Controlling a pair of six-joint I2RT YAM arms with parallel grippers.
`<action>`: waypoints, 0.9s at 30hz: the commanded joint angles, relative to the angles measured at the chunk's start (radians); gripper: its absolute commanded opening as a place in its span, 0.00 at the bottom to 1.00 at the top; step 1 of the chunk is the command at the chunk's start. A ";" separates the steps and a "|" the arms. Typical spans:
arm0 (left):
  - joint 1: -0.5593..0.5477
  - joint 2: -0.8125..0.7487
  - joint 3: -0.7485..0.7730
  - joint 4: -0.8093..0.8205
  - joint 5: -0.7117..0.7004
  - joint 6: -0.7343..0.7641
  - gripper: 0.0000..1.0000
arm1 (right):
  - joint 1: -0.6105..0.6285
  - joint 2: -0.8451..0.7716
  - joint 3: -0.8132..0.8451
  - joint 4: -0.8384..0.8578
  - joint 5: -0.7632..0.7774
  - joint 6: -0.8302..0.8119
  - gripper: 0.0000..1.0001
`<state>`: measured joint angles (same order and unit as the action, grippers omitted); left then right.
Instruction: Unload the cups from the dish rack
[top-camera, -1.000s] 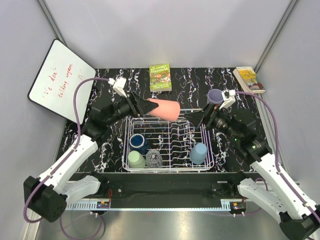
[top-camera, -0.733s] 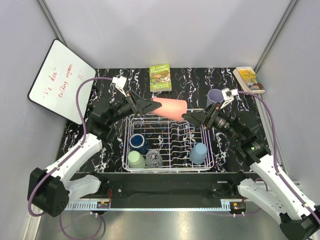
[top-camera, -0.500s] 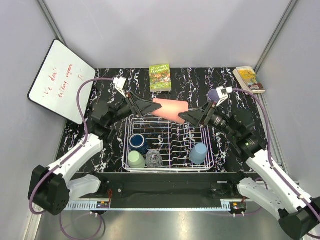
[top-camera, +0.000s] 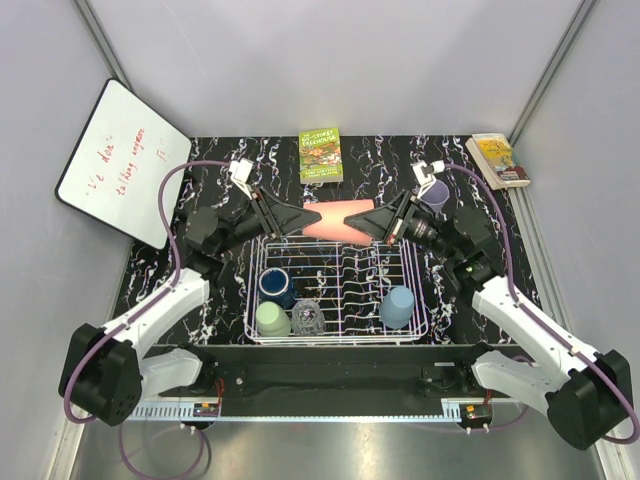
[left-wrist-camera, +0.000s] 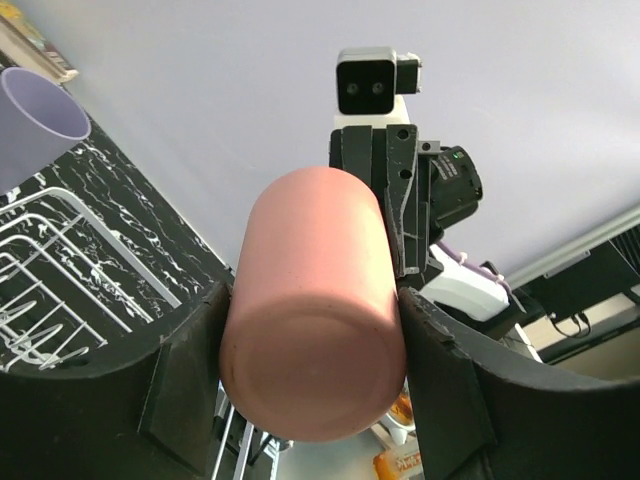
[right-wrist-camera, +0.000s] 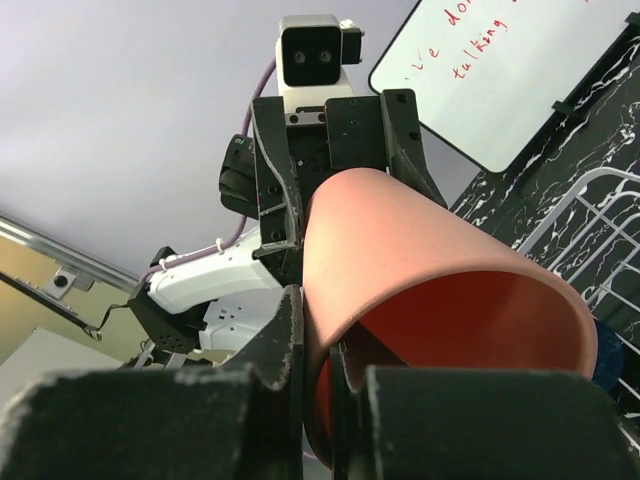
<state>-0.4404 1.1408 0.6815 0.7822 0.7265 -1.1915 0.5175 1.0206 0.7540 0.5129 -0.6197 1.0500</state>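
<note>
The salmon pink cup (top-camera: 338, 220) hangs on its side above the far edge of the white wire dish rack (top-camera: 330, 338), held at both ends. My left gripper (top-camera: 305, 218) is shut on its closed base (left-wrist-camera: 315, 330). At the open mouth, my right gripper (right-wrist-camera: 322, 340) is shut on the rim wall (right-wrist-camera: 420, 250), one finger inside and one outside. In the rack stand a dark blue cup (top-camera: 275, 284), a pale green cup (top-camera: 271, 319), a clear glass (top-camera: 307, 317) and a light blue cup (top-camera: 397, 306). A lavender cup (top-camera: 434, 193) stands on the table behind the right gripper.
A green book (top-camera: 321, 154) lies at the back middle of the black marbled table, and another book (top-camera: 497, 158) lies at the back right corner. A whiteboard (top-camera: 120, 160) leans at the left. Grey walls close in the table.
My right gripper has come in from the right to the pink cup's open end and shut on its rim. The left gripper kept its hold and carried the cup slightly right.
</note>
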 joint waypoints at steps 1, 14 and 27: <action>-0.008 0.000 0.024 -0.003 0.017 0.042 0.31 | 0.006 -0.037 -0.018 0.021 -0.011 -0.024 0.00; 0.034 -0.073 0.168 -0.500 -0.162 0.253 0.99 | 0.004 -0.283 0.284 -0.846 0.493 -0.473 0.00; 0.034 -0.216 0.127 -0.879 -0.522 0.310 0.99 | -0.019 0.576 1.295 -1.608 1.252 -0.536 0.00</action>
<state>-0.4103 0.9760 0.8066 0.0189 0.3431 -0.9081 0.5129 1.4220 1.8671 -0.8124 0.3935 0.5114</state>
